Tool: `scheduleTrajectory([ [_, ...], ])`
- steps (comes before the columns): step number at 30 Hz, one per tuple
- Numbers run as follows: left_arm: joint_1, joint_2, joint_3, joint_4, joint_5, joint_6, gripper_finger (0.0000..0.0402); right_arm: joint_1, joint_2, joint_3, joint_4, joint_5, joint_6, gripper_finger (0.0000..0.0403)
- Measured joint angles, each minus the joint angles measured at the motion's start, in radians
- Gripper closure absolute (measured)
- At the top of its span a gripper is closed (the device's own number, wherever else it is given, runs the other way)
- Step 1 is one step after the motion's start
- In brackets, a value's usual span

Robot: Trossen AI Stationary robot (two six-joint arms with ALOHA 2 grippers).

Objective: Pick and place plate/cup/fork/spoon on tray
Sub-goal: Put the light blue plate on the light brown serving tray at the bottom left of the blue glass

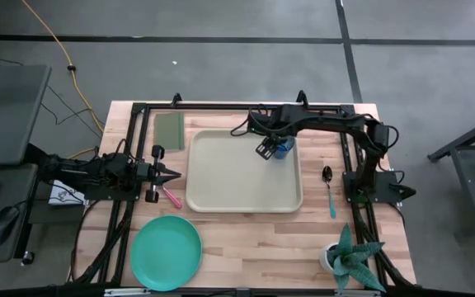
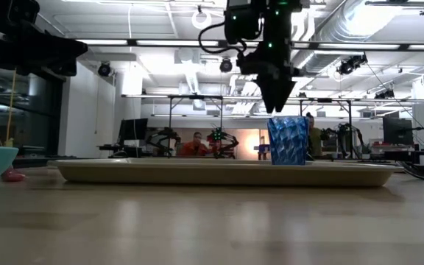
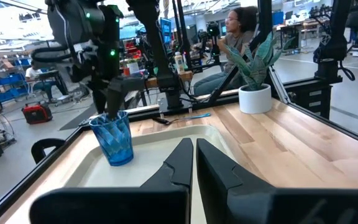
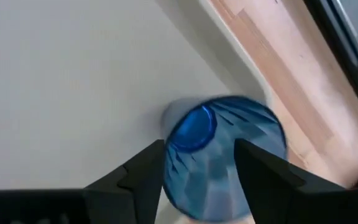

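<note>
The blue cup [image 1: 284,148] stands upright on its base in the far right corner of the beige tray [image 1: 244,196]. My right gripper [image 1: 268,149] is open, pointing down, with its fingertips at the cup's rim [image 2: 288,118]. In the right wrist view the cup [image 4: 219,155] shows between the fingers. My left gripper [image 1: 174,174] is shut and empty, level, left of the tray. The pink-handled fork [image 1: 172,197] lies just near of it. The teal plate [image 1: 166,252] lies at the near left. The blue-handled spoon [image 1: 329,191] lies right of the tray. My right gripper comes at the cup from above, its fingers [image 4: 263,168] at the rim's height. I cannot tell whether they touch the rim. The cup stands upright on the tray.
An olive-green flat rectangle [image 1: 170,129] lies on the table just left of the tray's far left corner. A potted plant [image 1: 349,257] stands at the near right corner. A black frame [image 1: 130,148] runs around the table. A person [image 3: 235,28] sits beyond the table.
</note>
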State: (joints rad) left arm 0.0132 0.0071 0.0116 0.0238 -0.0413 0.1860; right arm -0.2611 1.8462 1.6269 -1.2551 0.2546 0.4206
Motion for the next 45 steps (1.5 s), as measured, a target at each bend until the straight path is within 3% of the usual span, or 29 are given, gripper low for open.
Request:
scheduleTrajectory([
  [8, 0.0, 0.0, 0.0, 0.0, 0.0, 0.0, 0.0398, 0.082, -0.072, -0.028, -0.163, 0.064, -0.007, 0.0215],
  [15, 0.0, 0.0, 0.0, 0.0, 0.0, 0.0, 0.0398, 0.168, -0.333, -0.287, -0.077, 0.085, 0.053, 0.0215],
  [20, 0.0, 0.0, 0.0, 0.0, 0.0, 0.0, 0.0398, 0.213, -0.613, -0.531, 0.189, 0.085, 0.095, 0.0215],
  [25, 0.0, 0.0, 0.0, 0.0, 0.0, 0.0, 0.0398, 0.268, -0.872, -0.744, 0.641, 0.109, -0.004, 0.0215],
  [29, 0.0, 0.0, 0.0, 0.0, 0.0, 0.0, 0.0398, 0.289, -1.008, -0.915, 0.994, 0.113, -0.109, 0.0215],
  [37, 0.0, 0.0, 0.0, 0.0, 0.0, 0.0, 0.0398, 0.273, -1.048, -1.17, 1.446, 0.135, -0.219, 0.0214],
  [45, 0.0, 0.0, 0.0, 0.0, 0.0, 0.0, 0.0398, 0.247, -0.995, -1.217, 1.522, 0.161, -0.212, 0.0215],
])
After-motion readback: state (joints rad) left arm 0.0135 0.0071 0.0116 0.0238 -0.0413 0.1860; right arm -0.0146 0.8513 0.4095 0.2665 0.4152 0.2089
